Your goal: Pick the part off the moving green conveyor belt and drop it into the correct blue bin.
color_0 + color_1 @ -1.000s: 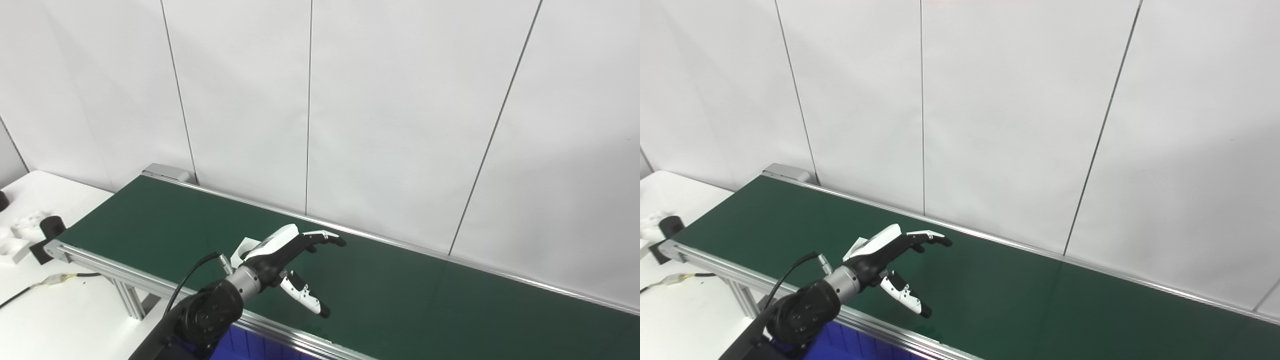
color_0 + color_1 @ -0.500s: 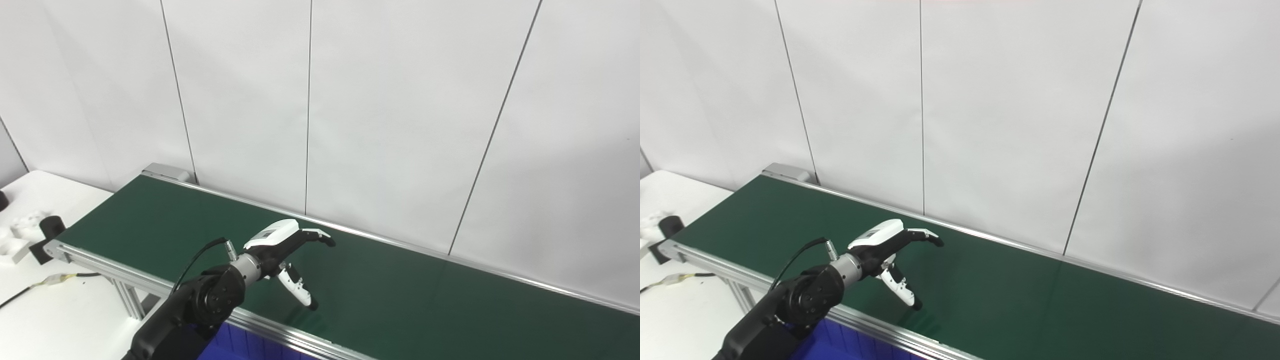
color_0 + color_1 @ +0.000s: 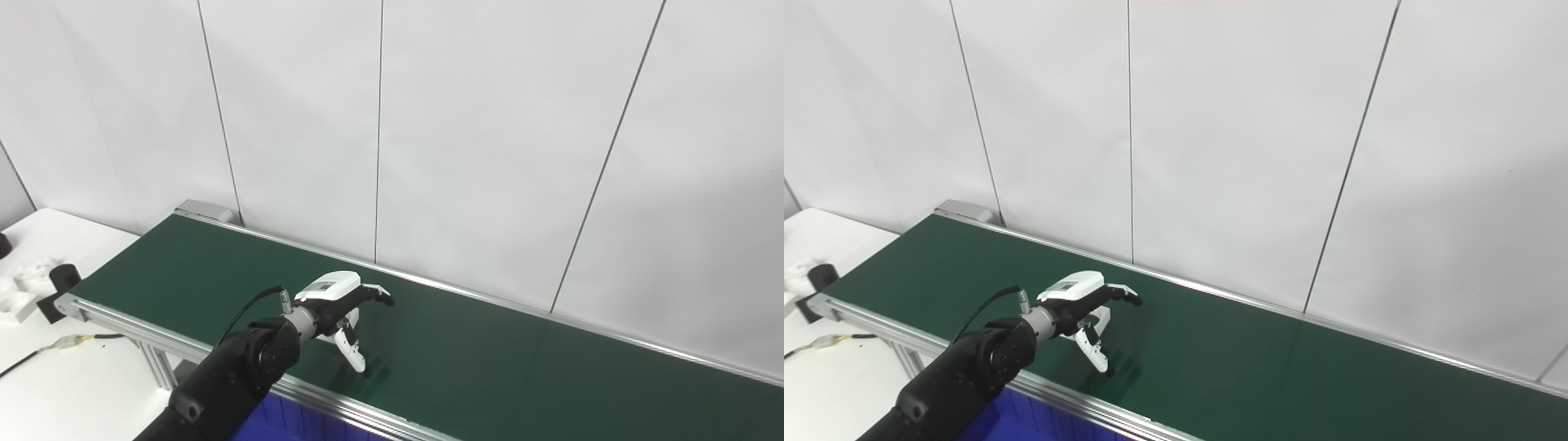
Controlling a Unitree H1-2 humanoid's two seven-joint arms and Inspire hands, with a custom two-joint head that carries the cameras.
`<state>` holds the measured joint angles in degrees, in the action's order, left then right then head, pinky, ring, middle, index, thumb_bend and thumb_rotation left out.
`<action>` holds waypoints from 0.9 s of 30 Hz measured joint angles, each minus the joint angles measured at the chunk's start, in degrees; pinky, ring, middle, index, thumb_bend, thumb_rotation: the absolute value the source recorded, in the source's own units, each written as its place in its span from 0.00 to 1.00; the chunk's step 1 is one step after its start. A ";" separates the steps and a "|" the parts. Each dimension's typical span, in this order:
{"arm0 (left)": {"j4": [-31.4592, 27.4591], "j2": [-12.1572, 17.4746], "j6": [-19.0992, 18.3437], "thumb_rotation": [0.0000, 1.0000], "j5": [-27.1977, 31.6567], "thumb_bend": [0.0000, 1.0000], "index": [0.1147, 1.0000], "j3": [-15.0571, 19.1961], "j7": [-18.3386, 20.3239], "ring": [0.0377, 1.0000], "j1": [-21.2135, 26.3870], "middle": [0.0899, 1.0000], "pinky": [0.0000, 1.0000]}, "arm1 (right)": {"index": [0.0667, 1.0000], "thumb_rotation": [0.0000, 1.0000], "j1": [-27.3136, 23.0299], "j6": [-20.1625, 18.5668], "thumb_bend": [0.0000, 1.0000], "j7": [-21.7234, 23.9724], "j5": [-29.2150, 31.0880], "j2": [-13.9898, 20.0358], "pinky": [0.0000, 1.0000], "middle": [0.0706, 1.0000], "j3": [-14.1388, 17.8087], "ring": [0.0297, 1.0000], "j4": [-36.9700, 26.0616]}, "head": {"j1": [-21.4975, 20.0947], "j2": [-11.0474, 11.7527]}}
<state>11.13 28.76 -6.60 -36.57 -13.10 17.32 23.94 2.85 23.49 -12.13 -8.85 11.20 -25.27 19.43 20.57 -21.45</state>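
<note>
My left hand [image 3: 339,301] is positioned over the green conveyor belt [image 3: 490,361], palm down, with the fingers [image 3: 378,294] extended toward the far rail and the thumb [image 3: 353,354] angled down toward the belt surface; fingers and thumb are spread apart. A white part [image 3: 1099,317] is visible directly beneath the palm, in the gap between fingers and thumb. I cannot confirm from either head view whether the thumb or fingers are touching it, so contact is uncertain. The part lies near the middle of the belt. A blue bin [image 3: 278,422] shows partly below the belt's front rail [image 3: 343,407], just beside the forearm. To the far left, a white table [image 3: 67,373] carries small white pieces [image 3: 24,288] and a cable [image 3: 61,344]. My right hand is outside both views.
</note>
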 measured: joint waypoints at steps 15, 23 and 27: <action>8.08 0.04 1.13 0.00 -1.58 0.92 0.80 -1.50 -2.98 0.88 2.95 0.89 0.88 | 0.90 0.76 0.08 0.00 0.62 -0.10 0.15 -0.23 0.70 0.81 -0.30 0.79 -0.01 | -0.53 0.00; 11.10 -0.21 0.77 0.00 -2.78 0.91 0.81 -2.35 -3.72 0.87 5.05 0.89 0.89 | 0.90 0.77 0.32 0.00 0.62 -0.12 -0.02 -0.39 0.70 0.80 -0.37 0.79 -0.02 | -0.88 0.00; 13.19 -1.10 0.44 0.00 -3.23 0.92 0.81 -2.76 -4.81 0.87 5.30 0.89 0.89 | 0.90 0.76 0.43 0.00 0.62 -0.17 -0.40 -0.39 0.70 0.80 -0.56 0.78 -0.09 | -1.14 -0.09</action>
<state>24.33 27.65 -6.15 -39.80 -15.86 12.51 29.24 3.28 23.49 -12.29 -9.26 10.81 -25.83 19.35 19.42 -21.53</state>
